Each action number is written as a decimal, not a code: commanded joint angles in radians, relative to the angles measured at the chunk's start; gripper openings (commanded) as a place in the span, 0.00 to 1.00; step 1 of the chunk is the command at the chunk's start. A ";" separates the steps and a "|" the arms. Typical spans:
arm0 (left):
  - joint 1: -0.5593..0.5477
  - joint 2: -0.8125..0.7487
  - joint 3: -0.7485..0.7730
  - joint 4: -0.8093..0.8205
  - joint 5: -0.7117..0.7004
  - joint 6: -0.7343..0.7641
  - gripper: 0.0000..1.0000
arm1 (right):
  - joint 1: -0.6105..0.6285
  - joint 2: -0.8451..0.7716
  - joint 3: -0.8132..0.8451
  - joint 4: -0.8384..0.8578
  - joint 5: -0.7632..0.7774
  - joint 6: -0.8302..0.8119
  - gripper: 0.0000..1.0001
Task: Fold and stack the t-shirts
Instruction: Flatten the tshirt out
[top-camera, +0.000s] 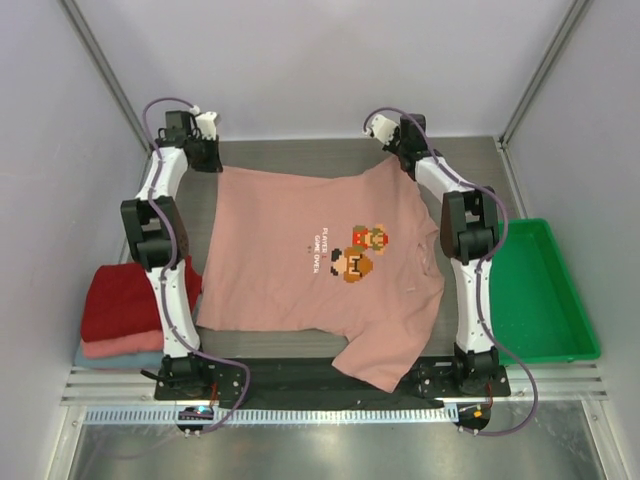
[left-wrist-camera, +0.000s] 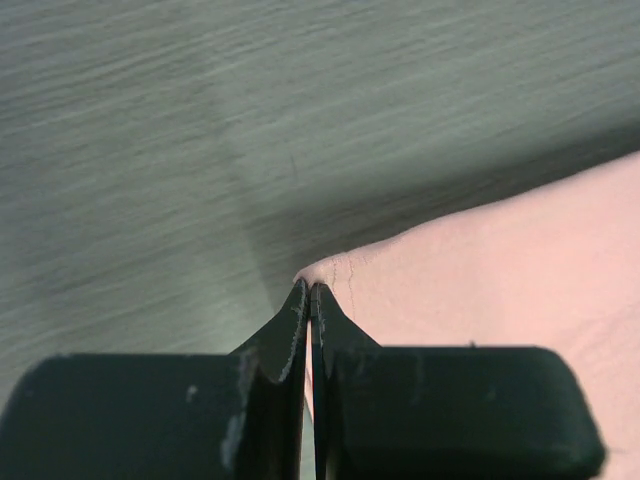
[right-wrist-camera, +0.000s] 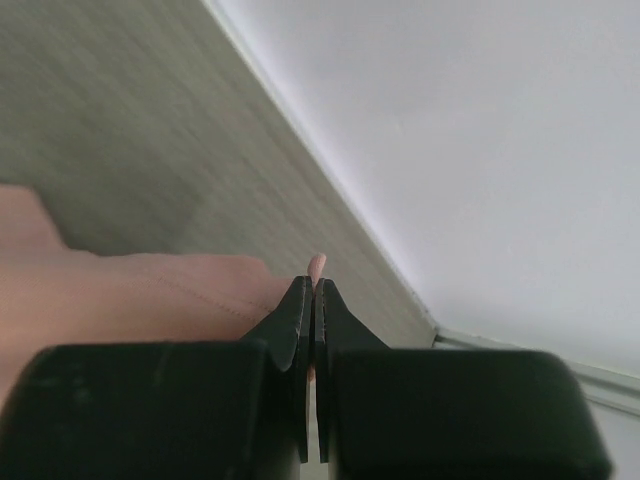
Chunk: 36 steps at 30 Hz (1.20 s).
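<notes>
Left gripper (left-wrist-camera: 308, 292) and right gripper (right-wrist-camera: 313, 285) are clamped on far corners of pink t-shirt (top-camera: 290, 250), spread at centre; folded stack (top-camera: 125, 305) is seen at 8 o'clock. Thin pinches could be lost if cloth is dragged unevenly.

R gripper (right-wrist-camera: 312, 290) pinches pink tee (right-wrist-camera: 130, 295) edge.

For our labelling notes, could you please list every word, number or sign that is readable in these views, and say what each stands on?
"PLAYER": on the chest of the pink t-shirt, beside the pixel-art print, running sideways in the top view.
"GAME OVER": the next line of the same chest text.
A tiny mark next to those lines: too small to read.
Both wrist views: no text.
</notes>
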<state>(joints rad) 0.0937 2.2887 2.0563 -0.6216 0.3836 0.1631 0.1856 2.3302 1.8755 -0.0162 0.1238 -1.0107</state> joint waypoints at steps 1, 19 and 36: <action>-0.002 0.040 0.077 0.074 -0.037 -0.005 0.00 | -0.005 0.067 0.195 0.044 0.046 0.004 0.01; -0.025 0.063 0.182 0.112 -0.005 -0.059 0.00 | -0.003 0.183 0.360 0.022 0.045 0.020 0.01; -0.026 -0.179 -0.045 0.002 -0.011 0.079 0.00 | 0.005 -0.229 -0.076 -0.054 0.014 0.075 0.01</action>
<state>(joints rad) 0.0666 2.1880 2.0335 -0.6010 0.3748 0.1959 0.1856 2.1780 1.8450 -0.0906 0.1402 -0.9615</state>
